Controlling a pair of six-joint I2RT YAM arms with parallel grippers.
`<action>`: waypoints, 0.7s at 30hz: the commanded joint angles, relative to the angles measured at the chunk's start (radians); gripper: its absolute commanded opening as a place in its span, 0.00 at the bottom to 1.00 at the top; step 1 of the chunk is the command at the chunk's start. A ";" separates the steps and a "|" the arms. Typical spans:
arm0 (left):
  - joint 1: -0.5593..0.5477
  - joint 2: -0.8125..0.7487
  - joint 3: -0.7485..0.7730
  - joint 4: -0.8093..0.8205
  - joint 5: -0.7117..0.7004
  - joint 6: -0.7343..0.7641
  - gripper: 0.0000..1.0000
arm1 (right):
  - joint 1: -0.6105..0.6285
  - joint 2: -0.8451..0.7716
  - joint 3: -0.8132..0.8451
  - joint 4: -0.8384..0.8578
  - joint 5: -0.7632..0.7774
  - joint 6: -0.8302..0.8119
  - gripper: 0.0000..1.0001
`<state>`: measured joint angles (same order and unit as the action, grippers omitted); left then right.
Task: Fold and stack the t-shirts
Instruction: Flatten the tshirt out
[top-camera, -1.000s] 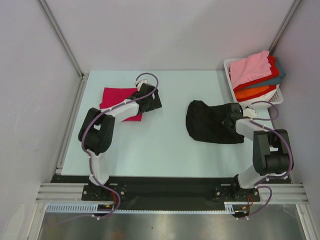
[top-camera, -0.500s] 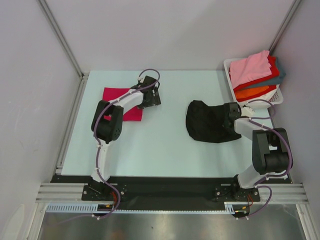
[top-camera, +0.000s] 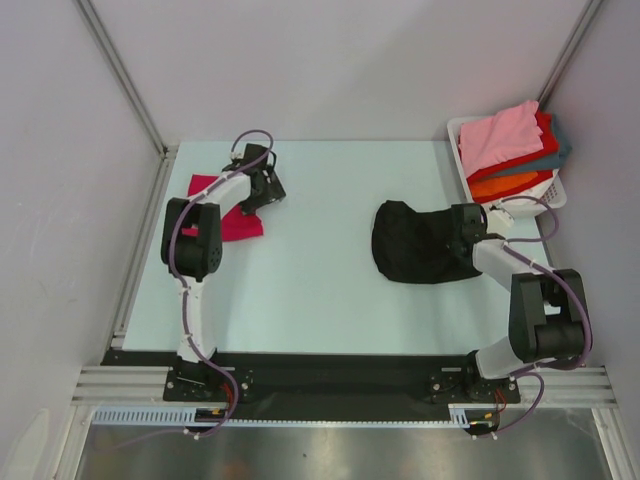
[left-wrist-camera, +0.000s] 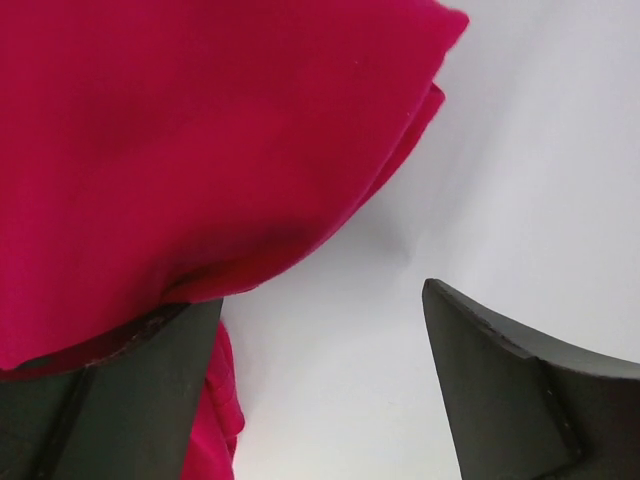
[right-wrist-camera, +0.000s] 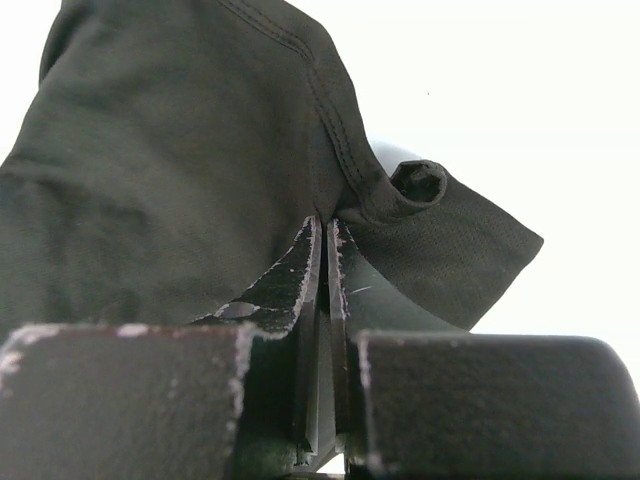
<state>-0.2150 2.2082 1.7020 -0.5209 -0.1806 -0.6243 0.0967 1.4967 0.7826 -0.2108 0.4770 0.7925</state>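
Observation:
A folded magenta-red t-shirt (top-camera: 238, 224) lies at the table's far left. My left gripper (top-camera: 262, 190) sits over its right edge, open. In the left wrist view the magenta cloth (left-wrist-camera: 200, 130) laps over the left finger (left-wrist-camera: 140, 390), and bare table shows between the jaws (left-wrist-camera: 322, 295). A crumpled black t-shirt (top-camera: 415, 245) lies right of centre. My right gripper (top-camera: 462, 232) is at its right edge. In the right wrist view the gripper (right-wrist-camera: 325, 225) is shut on a hem of the black cloth (right-wrist-camera: 170, 150).
A white slatted basket (top-camera: 455, 135) stands at the back right corner, holding pink (top-camera: 500, 135), red, teal and orange shirts. Grey walls and metal frame posts close in the table on the left, back and right.
My left arm swung left toward the back-left corner, and the magenta shirt shifted left with it. My right gripper closed on the black shirt's edge.

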 joint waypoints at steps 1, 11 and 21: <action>0.043 -0.062 -0.034 -0.041 -0.080 -0.008 0.89 | 0.008 -0.041 -0.008 0.013 0.008 0.004 0.00; 0.037 -0.165 -0.160 0.051 -0.007 0.031 0.89 | 0.029 -0.110 -0.016 -0.002 0.015 0.007 0.00; -0.184 -0.369 -0.332 0.223 0.095 0.080 0.89 | 0.277 -0.168 0.184 -0.070 0.023 -0.062 0.00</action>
<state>-0.3634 1.9560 1.3922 -0.3866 -0.1299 -0.5739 0.2626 1.3678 0.8494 -0.2790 0.4843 0.7704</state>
